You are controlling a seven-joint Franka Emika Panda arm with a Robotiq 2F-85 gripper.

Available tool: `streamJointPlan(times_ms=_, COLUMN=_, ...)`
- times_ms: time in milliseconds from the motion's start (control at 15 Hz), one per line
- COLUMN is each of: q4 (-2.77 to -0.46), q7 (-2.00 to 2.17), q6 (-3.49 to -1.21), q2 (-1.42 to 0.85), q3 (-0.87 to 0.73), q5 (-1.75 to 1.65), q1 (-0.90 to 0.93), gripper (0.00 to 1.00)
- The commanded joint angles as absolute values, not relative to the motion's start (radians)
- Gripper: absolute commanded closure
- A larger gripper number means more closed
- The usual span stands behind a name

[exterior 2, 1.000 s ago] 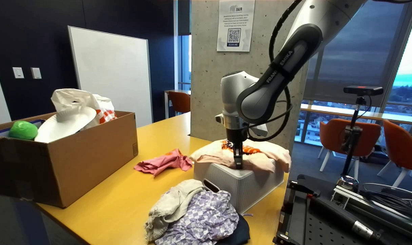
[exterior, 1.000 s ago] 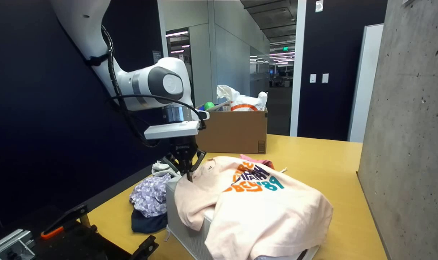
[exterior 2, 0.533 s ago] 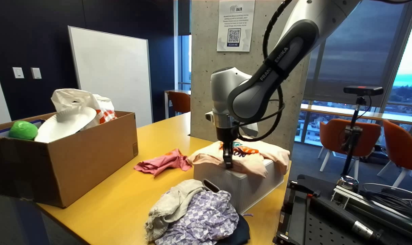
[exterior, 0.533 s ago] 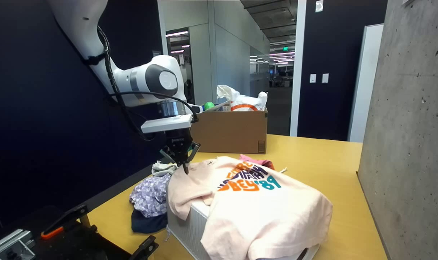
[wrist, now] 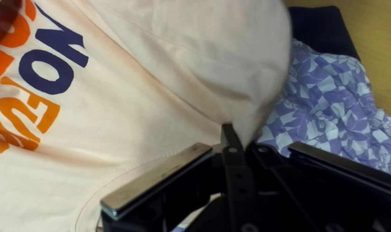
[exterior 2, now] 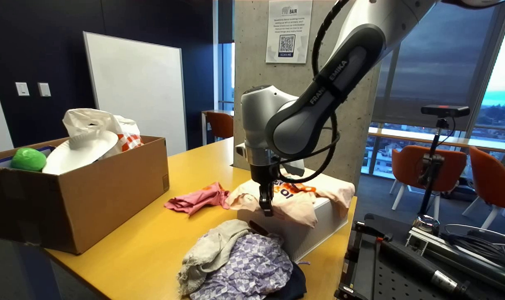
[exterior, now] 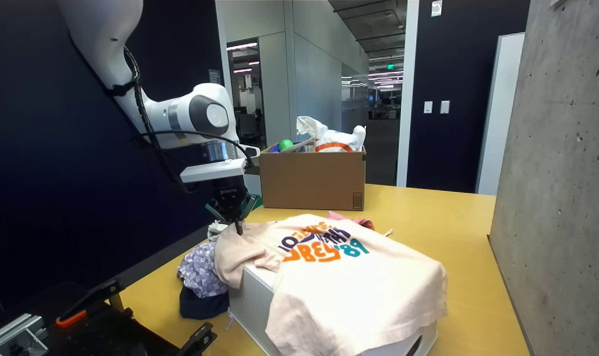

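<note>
Compared with one second ago: drew the pale pink T-shirt (exterior: 349, 282) farther along the white box (exterior: 254, 309), past its edge, toward the purple patterned cloth (wrist: 331, 109). Judged a sideways drag rather than a lift. Clamped in the gripper (exterior: 239, 228) by a fold near the collar (wrist: 121, 180); otherwise draped loosely across the box, trailing away from the grip.

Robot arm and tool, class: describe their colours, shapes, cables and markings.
The arm is rounded, white and grey, with a dark panel lettered "FRAN" and "EMIKA", split by a black strap. A ribbed black cable runs along it. The tool is black, with slim fingers, below a white bar.
</note>
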State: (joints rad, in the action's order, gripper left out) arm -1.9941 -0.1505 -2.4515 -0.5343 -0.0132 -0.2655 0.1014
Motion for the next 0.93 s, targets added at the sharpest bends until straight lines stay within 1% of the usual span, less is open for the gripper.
streamJointPlan(times_ms=0, q4=-1.972, q7=-0.116, q6=-2.422, q2=-0.546, q3=-0.002, q5=-0.281, q1=0.127, gripper=0.99)
streamJointPlan(times_ms=333, q4=-1.98, q7=-0.108, q6=-2.429, q2=-0.536, q3=0.016, q5=-0.272, q1=0.139, gripper=0.99)
streamJointPlan(times_ms=400, q4=-1.979, q7=-0.107, q6=-2.429, q2=-0.538, q3=0.016, q5=-0.273, q1=0.139, gripper=0.72)
streamJointPlan(times_ms=467, q4=-1.983, q7=-0.108, q6=-2.427, q2=-0.534, q3=0.014, q5=-0.273, q1=0.137, gripper=0.71)
streamJointPlan(times_ms=600, q4=-1.998, q7=-0.115, q6=-2.424, q2=-0.516, q3=0.013, q5=-0.268, q1=0.128, gripper=0.58)
streamJointPlan(times_ms=667, q4=-2.015, q7=-0.123, q6=-2.422, q2=-0.498, q3=0.012, q5=-0.267, q1=0.121, gripper=0.49)
streamJointPlan(times_ms=867, q4=-2.082, q7=-0.15, q6=-2.421, q2=-0.435, q3=0.009, q5=-0.258, q1=0.086, gripper=0.28)
